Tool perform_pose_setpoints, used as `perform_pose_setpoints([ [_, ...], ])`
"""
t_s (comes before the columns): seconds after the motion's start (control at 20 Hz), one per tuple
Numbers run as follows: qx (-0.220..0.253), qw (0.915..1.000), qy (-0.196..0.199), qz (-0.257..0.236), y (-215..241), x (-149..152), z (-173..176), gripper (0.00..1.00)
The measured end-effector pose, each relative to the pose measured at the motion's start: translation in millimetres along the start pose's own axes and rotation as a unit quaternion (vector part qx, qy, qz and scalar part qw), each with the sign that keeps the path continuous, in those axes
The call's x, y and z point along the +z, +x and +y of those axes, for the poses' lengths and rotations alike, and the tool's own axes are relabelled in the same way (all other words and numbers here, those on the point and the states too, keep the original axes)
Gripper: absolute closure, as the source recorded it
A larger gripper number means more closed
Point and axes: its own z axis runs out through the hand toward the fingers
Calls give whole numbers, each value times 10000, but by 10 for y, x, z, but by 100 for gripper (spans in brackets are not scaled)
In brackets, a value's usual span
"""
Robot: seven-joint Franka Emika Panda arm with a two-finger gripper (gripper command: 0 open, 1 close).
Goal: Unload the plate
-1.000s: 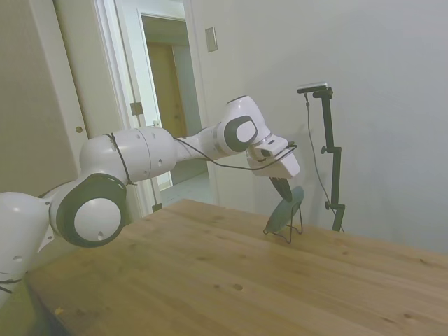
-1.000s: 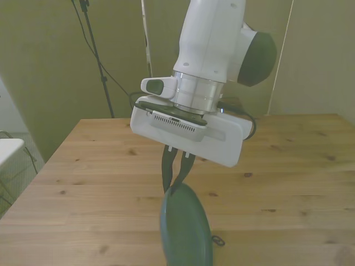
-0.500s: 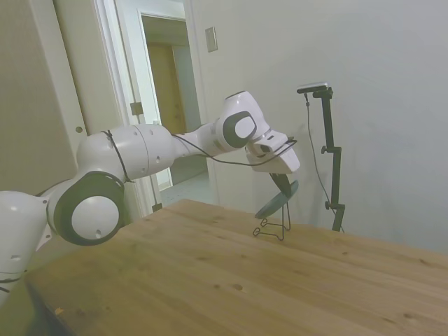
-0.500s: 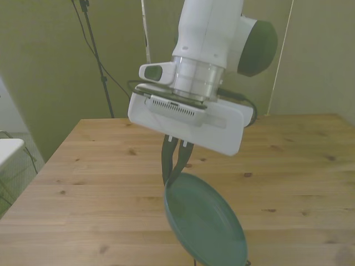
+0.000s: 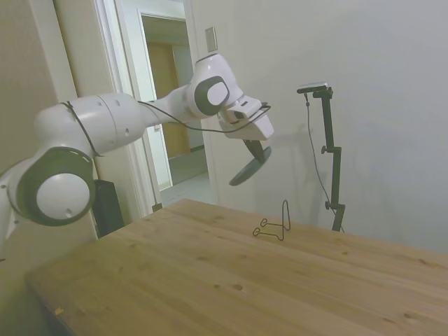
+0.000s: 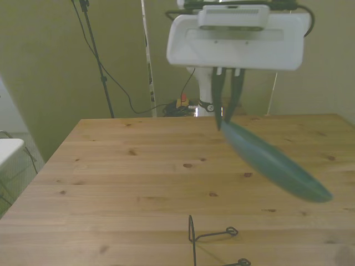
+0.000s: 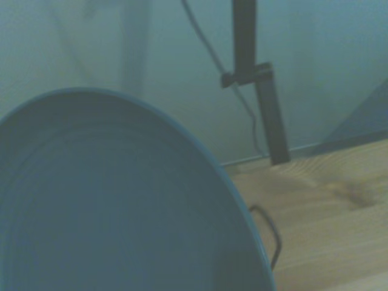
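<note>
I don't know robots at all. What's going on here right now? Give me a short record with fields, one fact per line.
Robot: one white arm reaching over a wooden table
Gripper: shut on the plate's rim
Plate: dark green, held in the air, tilted, well above the table
Wire stand: thin black, on the table, nothing in it
Plate and stand: apart, not touching
Task stage: plate is out of the stand but not yet set down

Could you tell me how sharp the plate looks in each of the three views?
Side view: the plate is small and dim but fairly crisp. Front view: its lower edge is smeared and soft. Wrist view: it fills the lower left of the frame, hazy, out of focus.
</note>
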Motion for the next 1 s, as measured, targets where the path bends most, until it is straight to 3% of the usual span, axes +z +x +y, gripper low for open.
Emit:
perform_pose_setpoints([
  [0.2, -195, 9972, -344, -641, -337, -171, 224, 100],
  [0.35, -253, 9920, -788, -952, -418, -70, 561, 100],
  [0.5, -224, 9869, -1117, -1139, -369, 194, 966, 100],
  [0.85, -272, 9793, -1345, -1486, -557, 1147, 1795, 100],
  [1.0, -240, 9803, -1324, -1448, -666, 1404, 2053, 100],
])
